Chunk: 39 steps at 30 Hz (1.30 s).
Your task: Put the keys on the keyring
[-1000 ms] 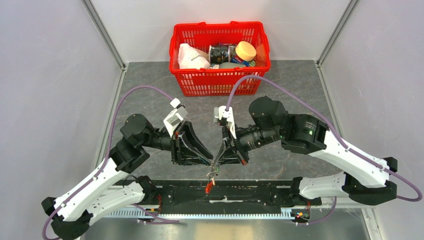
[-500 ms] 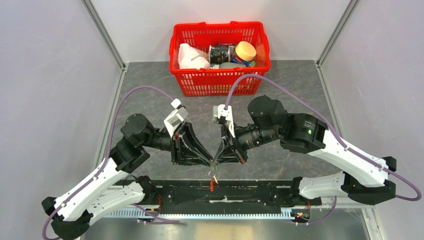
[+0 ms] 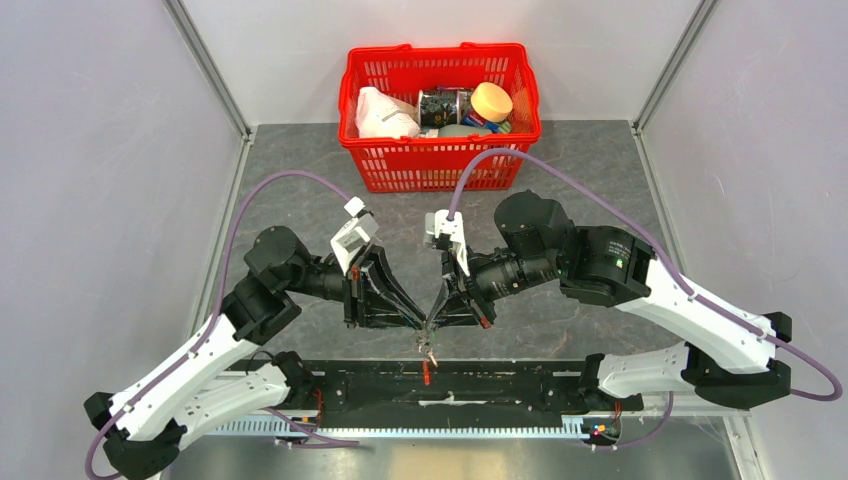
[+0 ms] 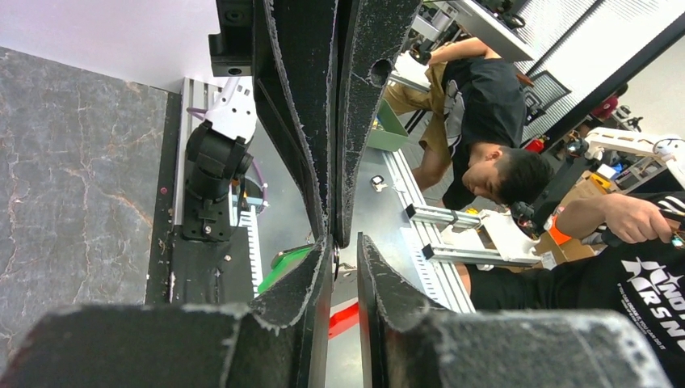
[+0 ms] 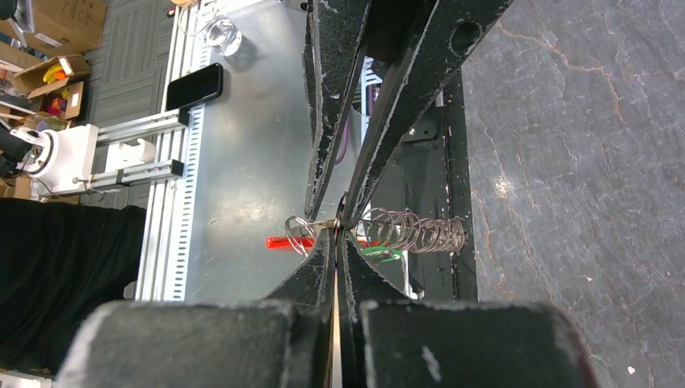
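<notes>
My two grippers meet tip to tip above the near edge of the table. My right gripper [image 3: 432,322] [image 5: 338,230] is shut on the thin metal ring of the keyring [image 5: 300,233]. Its red loop [image 3: 425,373] [image 5: 279,241] [image 4: 346,318] hangs below. A key with a green head [image 5: 380,253] [image 4: 284,267] hangs in the same bunch, and a stretched wire coil [image 5: 416,231] runs off to one side. My left gripper [image 3: 421,322] [image 4: 346,257] comes from the opposite side. Its jaws stand a narrow slit apart and are closing on the bunch's metal at the tips. Other keys are hidden.
A big red mesh basket [image 3: 440,165] with a white bag, cans and a yellow lid stands at the back of the grey stone table [image 3: 600,170]. The black base rail [image 3: 500,385] runs under the grippers. Grey walls close in both sides.
The hanging bunch has shifted slightly right and the left gripper has nearly closed. Both grippers stay at the same meeting point.
</notes>
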{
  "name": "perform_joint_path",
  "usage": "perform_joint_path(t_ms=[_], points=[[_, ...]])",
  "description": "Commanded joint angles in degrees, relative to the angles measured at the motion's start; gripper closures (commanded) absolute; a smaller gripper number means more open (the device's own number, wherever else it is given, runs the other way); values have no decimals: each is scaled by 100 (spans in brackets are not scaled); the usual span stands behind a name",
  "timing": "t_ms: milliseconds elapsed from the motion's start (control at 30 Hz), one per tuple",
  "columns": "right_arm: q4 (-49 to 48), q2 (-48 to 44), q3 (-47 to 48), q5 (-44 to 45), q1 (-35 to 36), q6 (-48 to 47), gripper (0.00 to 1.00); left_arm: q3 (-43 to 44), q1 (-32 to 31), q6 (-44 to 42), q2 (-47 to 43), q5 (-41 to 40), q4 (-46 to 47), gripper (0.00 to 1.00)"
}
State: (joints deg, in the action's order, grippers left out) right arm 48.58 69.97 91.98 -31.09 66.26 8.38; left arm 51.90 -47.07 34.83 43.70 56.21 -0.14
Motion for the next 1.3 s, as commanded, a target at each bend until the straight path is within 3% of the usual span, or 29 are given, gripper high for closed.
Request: perform_joint_path(t_ms=[0,133,267,567,633,700,767,900,1267], points=[[-296,-37,300,19,1,-68,100,158,-4,-174,21,187,49,77],[-296,-30,314,-2,1,-71,100,163,-4,-187,44,190,49,78],[-296,-28,327,-20,1,-82,100,163,-4,-200,66,184,49,98],[-311,-116,287,-104,3,-100,99,188,-4,-359,-79,3,49,98],[-430,-215,209,-149,1,-99,86,180,-4,-353,-145,-38,106,98],[-529,-354,121,-92,-3,-102,64,165,-4,-317,-181,-63,203,98],[-671,-531,8,-31,2,-137,54,114,-4,-205,-215,-61,414,98],[-772,-711,-110,16,0,-265,49,7,-4,75,-265,-90,862,98],[-841,-584,-137,-42,5,-543,49,-135,-4,683,-280,-484,1708,98]])
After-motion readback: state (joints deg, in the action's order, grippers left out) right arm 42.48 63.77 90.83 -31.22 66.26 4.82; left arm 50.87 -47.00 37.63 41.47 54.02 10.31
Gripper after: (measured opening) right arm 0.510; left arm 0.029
